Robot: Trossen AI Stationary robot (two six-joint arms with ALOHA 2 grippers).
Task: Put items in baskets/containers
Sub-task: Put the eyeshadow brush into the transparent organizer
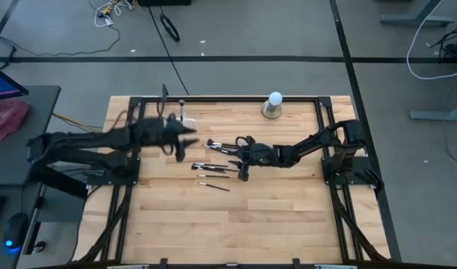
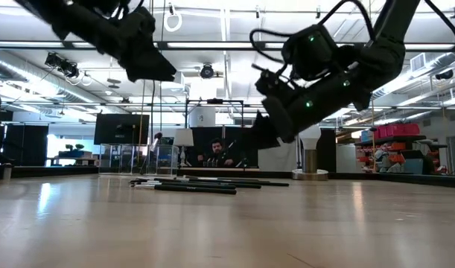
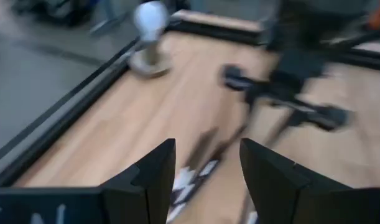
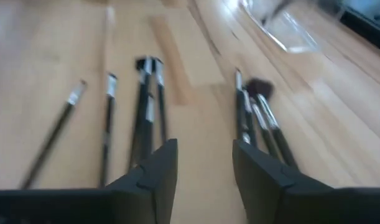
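Black-handled brushes [image 1: 213, 166] lie loose mid-table in the overhead picture, between the two arms, so either can reach them. The left gripper [image 1: 182, 142] hangs near the clear holder [image 1: 185, 118] at the far rail; the right gripper [image 1: 241, 161] sits over the brushes. From table height, the holder [image 2: 138, 158] stands behind the brushes; I cannot tell what it contains. The left wrist camera shows spread, empty fingers [image 3: 155, 177]. The right wrist camera shows parted fingers [image 4: 158, 171] with nothing between them, above the brush rows [image 4: 146, 112]
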